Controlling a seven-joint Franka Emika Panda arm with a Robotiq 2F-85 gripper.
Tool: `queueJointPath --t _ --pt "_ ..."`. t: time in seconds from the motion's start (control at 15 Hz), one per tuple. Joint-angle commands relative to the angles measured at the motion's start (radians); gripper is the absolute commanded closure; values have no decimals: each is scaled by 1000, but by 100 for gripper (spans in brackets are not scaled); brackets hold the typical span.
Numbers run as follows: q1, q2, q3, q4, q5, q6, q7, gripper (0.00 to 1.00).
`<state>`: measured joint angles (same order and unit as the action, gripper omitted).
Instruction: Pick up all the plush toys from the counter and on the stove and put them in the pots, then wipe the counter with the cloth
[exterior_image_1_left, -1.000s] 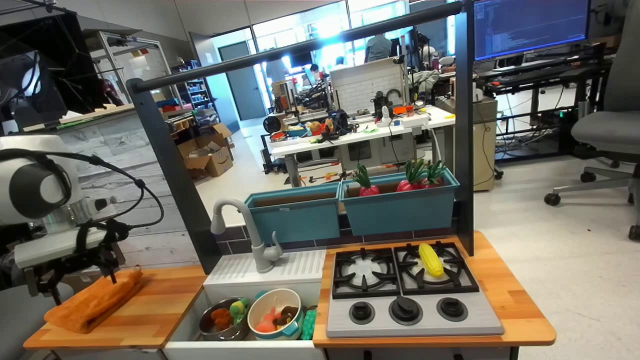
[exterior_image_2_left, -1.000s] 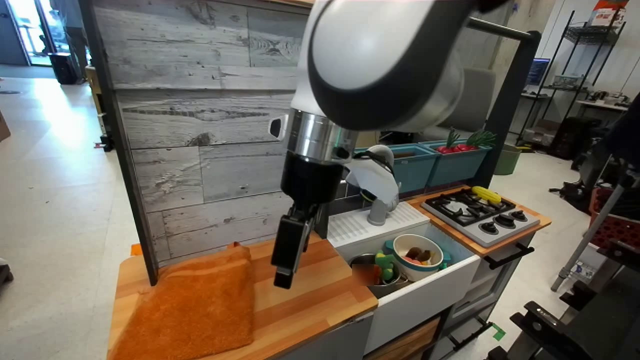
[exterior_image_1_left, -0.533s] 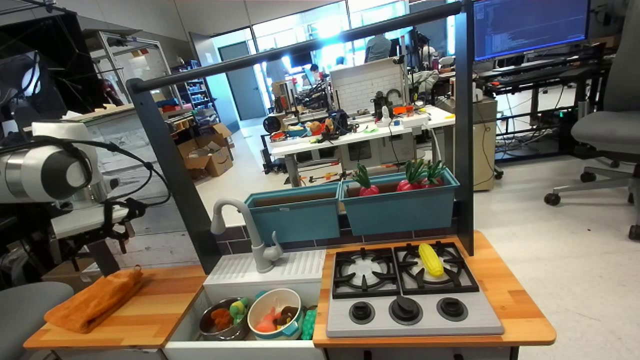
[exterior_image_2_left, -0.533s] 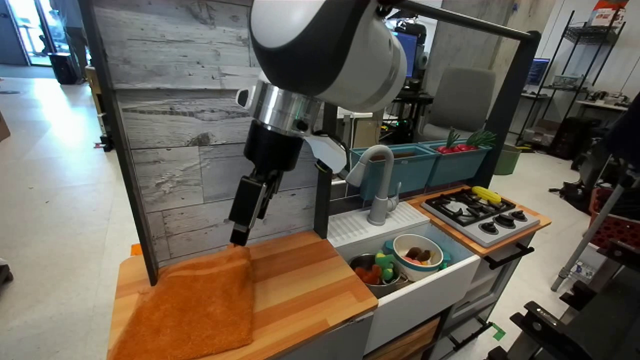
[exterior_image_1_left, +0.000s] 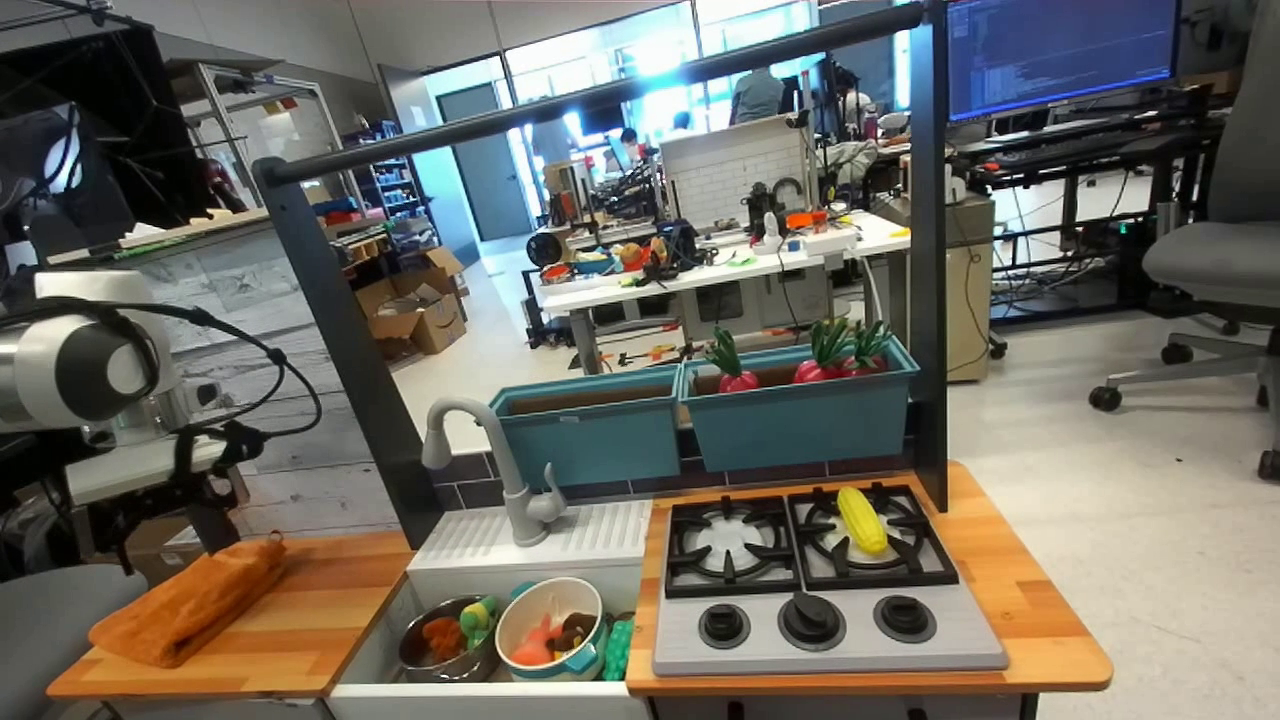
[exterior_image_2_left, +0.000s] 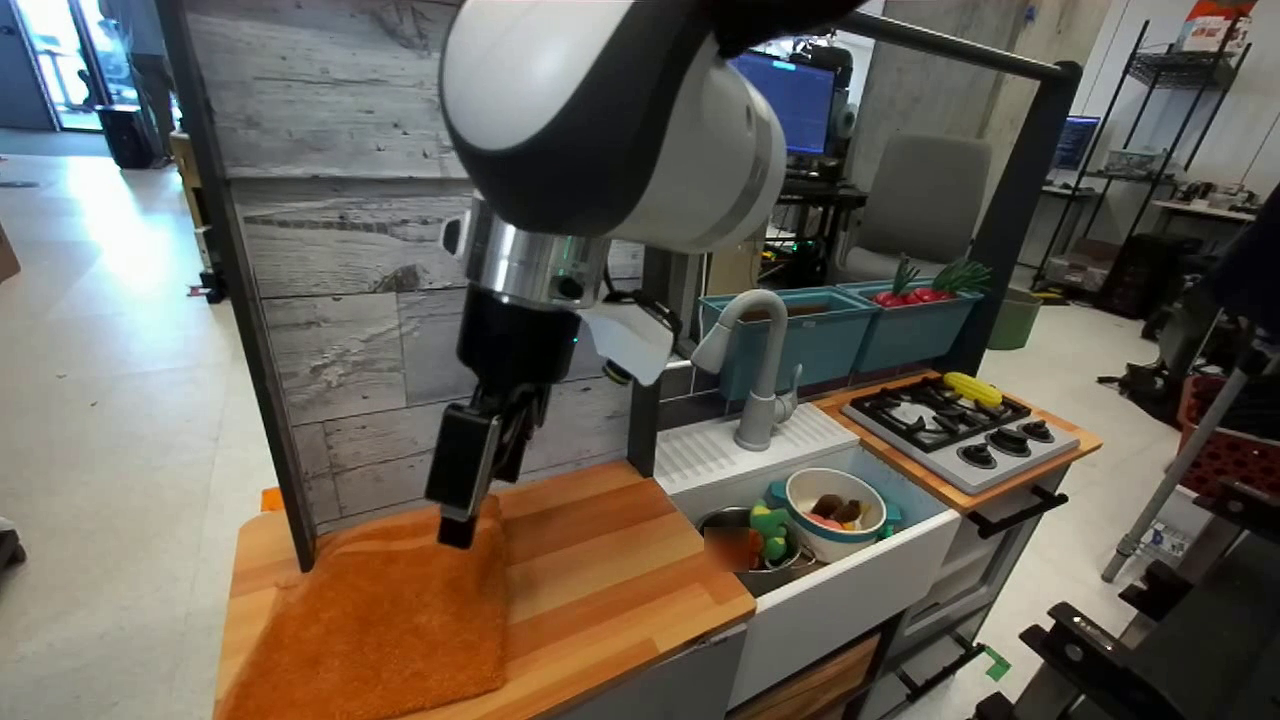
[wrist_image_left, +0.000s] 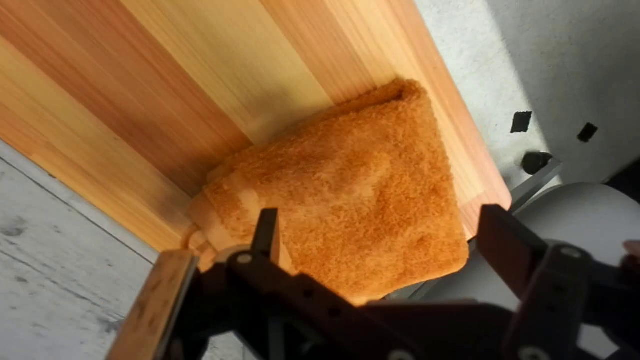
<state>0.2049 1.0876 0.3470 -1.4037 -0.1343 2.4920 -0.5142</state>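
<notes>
Orange cloth lies below the empty, wide-spread gripper in the wrist view; likely best to sink level into the pile, then pinch up a bunch. In both exterior views, a yellow toy sits well away from the gripper, on the stove

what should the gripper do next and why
Probably lower the gripper onto the orange cloth: its open jaws hang above it, and plush toys sit in both pots. I can't tell whether the yellow corn-like toy on the stove is plush.
</notes>
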Motion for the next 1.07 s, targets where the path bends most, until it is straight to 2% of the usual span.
queueJointPath --t 0.0,0.13,0.27,0.33,0.53,1.0 --pt "150 65 -85 139 -58 -47 85 0" --pt "231 121 -154 236 -104 -65 144 0" --pt "264 189 -181 341 -91 -113 183 0" --pt "234 99 -151 186 -79 -48 158 0" --pt "259 162 -174 277 -79 -71 171 0" --pt "238 292 -133 393 -56 -201 139 0"
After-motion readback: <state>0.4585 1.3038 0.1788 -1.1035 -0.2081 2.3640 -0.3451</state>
